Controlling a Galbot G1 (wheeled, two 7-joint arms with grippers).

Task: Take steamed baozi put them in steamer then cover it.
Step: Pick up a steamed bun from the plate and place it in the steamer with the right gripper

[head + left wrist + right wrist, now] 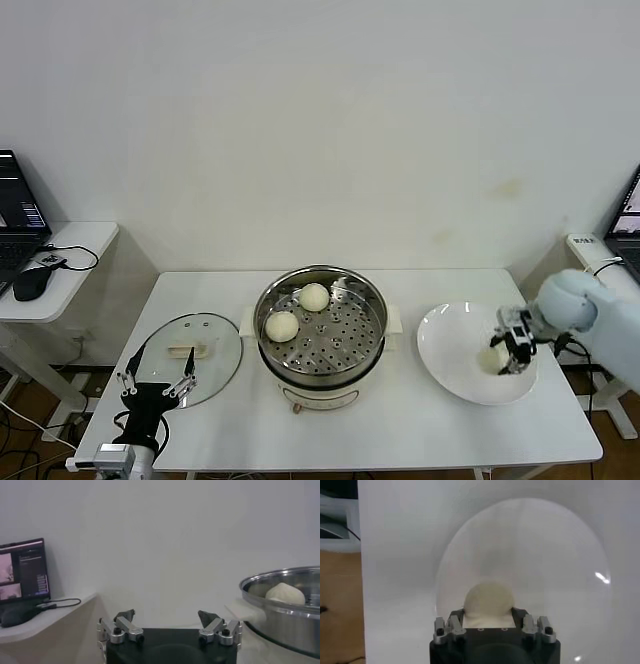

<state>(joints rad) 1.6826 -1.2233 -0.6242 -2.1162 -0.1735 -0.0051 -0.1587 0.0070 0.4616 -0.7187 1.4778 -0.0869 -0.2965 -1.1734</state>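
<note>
1. The right gripper point(512, 352) is above the white plate point(450, 340), at about 3 o'clock from the steamer point(320, 325). Its fingers are closed snugly around a bun point(488, 600), which fills the gap between them; this looks like a grasp with the lift already begun.
2. Two buns already lie on the steamer's perforated tray, one point(314, 296) at about 12 o'clock and one point(282, 325) at about 9 o'clock, leaving the near and right side free, likely for the next bun.
3. The glass lid point(190, 358) lies flat on the table point(400, 430) at 9 o'clock from the steamer, off so the pot stays open for loading.
4. The left gripper point(155, 385) waits at the lid's near edge, fingers spread wide and holding nothing, probably placed to cover the pot later.
</note>
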